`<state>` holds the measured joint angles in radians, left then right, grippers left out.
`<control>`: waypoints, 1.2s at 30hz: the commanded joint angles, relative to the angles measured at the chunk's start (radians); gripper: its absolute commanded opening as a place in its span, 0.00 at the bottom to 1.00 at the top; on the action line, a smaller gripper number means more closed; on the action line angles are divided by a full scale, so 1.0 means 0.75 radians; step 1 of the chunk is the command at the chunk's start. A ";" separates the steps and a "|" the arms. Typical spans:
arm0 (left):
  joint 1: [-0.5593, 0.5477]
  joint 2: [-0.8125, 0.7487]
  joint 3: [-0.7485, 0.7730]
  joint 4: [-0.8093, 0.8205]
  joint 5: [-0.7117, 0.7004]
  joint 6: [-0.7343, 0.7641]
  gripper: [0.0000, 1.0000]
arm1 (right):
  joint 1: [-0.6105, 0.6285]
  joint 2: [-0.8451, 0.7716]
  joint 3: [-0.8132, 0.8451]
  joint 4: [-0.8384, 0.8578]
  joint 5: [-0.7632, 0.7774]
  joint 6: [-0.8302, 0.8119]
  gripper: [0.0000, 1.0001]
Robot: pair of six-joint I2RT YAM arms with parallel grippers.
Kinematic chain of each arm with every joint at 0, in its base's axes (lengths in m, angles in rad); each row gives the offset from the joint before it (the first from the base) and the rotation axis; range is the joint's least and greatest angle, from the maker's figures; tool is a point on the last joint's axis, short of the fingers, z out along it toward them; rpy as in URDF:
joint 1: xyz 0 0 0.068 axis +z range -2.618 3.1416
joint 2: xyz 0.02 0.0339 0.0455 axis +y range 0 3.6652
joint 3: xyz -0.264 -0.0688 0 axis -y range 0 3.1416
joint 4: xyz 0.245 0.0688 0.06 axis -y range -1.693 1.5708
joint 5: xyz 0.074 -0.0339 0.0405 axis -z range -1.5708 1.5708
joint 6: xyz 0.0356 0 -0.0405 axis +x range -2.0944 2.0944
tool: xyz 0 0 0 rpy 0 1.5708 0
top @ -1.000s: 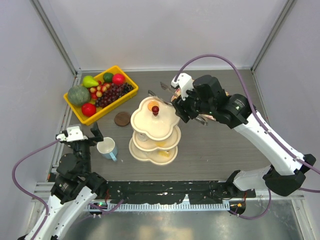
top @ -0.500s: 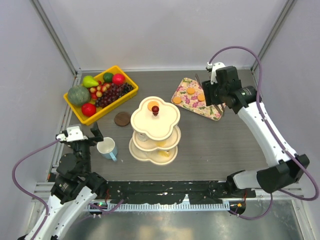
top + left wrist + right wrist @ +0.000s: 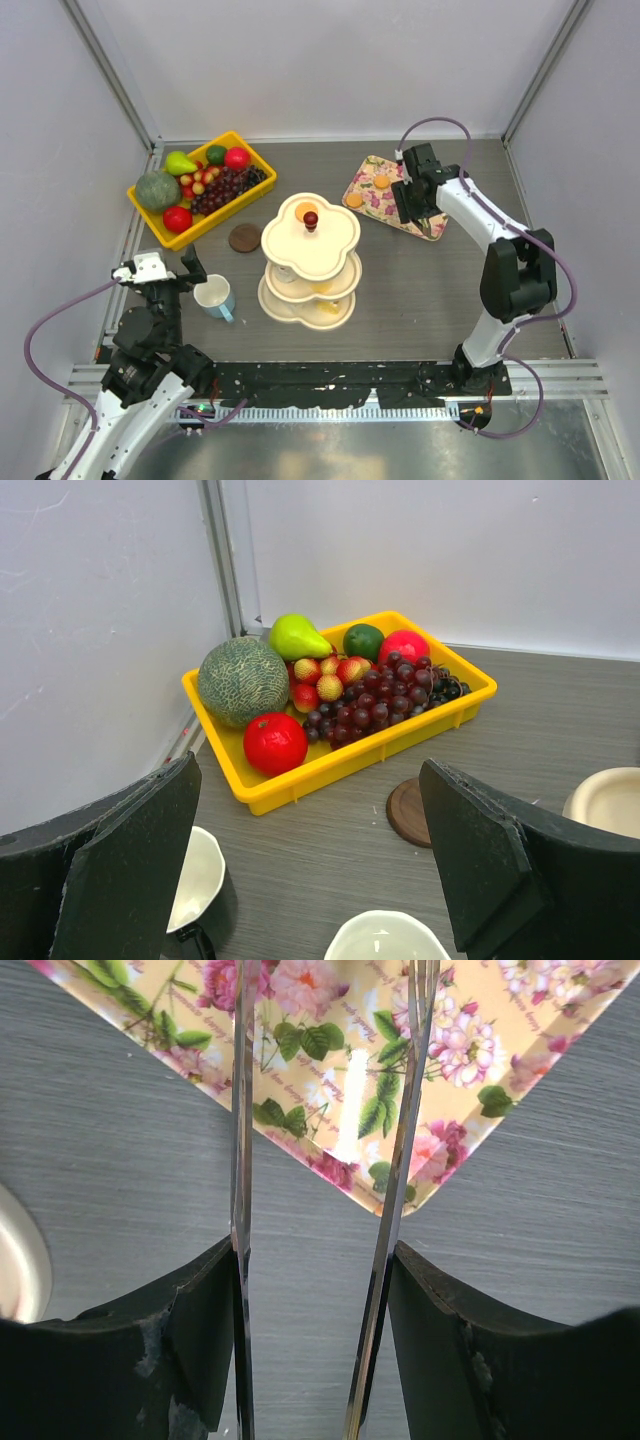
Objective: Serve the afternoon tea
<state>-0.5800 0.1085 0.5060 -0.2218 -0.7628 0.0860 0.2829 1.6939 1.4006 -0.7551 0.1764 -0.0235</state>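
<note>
Reaching to the far right of the grey table [image 3: 430,290], the right gripper [image 3: 408,203] hangs over the floral rectangular tray [image 3: 373,204], its jaws partly closed and clamped on a pair of metal tongs [image 3: 242,1110]. In the right wrist view the two thin tong arms run side by side and apart over the tray's pointed corner, and their tips pass out of the top of the view. Two round orange biscuits [image 3: 381,181] lie on the tray to the left of that gripper. The cream three-tier stand [image 3: 335,250] is upright at mid-table, well apart from the tray, with its red knob [image 3: 311,218] on top and one orange biscuit [image 3: 302,210] on the top tier just beside the knob. Something orange shows on a lower tier, too small to name. The left gripper [image 3: 310,780] sits at the near left with its jaws spread wide and gripping nothing. The pale blue mug [image 3: 215,297] stands just beside it, left of the stand. A dark mug [image 3: 200,880] with a white inside shows under the left finger in the left wrist view. A brown round coaster [image 3: 245,237] lies between the stand and the yellow bin [image 3: 225,218] of fruit at the far left.
</note>
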 commanded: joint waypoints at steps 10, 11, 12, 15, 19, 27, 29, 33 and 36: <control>0.008 0.017 0.019 0.038 -0.006 -0.002 0.99 | -0.025 0.192 0.145 0.078 0.039 -0.008 0.57; 0.008 0.017 0.017 0.038 -0.004 -0.002 0.99 | -0.025 0.194 0.145 0.072 0.039 -0.008 0.56; 0.008 0.017 0.019 0.038 -0.004 -0.002 0.99 | -0.027 0.196 0.143 0.068 0.039 -0.008 0.55; 0.006 0.017 0.021 0.038 -0.002 -0.004 0.99 | -0.025 0.190 0.137 0.062 0.049 -0.014 0.50; 0.006 0.013 0.017 0.040 -0.004 -0.002 0.99 | -0.025 0.151 0.125 0.037 0.072 -0.020 0.44; 0.006 0.013 0.021 0.036 0.000 -0.002 0.99 | -0.019 -0.047 0.065 -0.003 0.090 -0.018 0.42; 0.006 0.013 0.021 0.036 -0.002 -0.002 0.99 | -0.017 -0.107 0.061 -0.020 0.096 -0.018 0.42; 0.006 0.013 0.019 0.036 -0.002 -0.002 0.99 | 0.022 -0.229 0.090 -0.069 0.117 -0.026 0.42; 0.006 0.019 0.019 0.036 -0.004 -0.002 0.99 | 0.087 -0.334 0.131 -0.118 0.141 -0.032 0.42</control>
<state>-0.5800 0.1093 0.5060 -0.2218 -0.7628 0.0864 0.2913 1.5623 1.4372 -0.8097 0.2432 -0.0326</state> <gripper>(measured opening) 0.991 0.461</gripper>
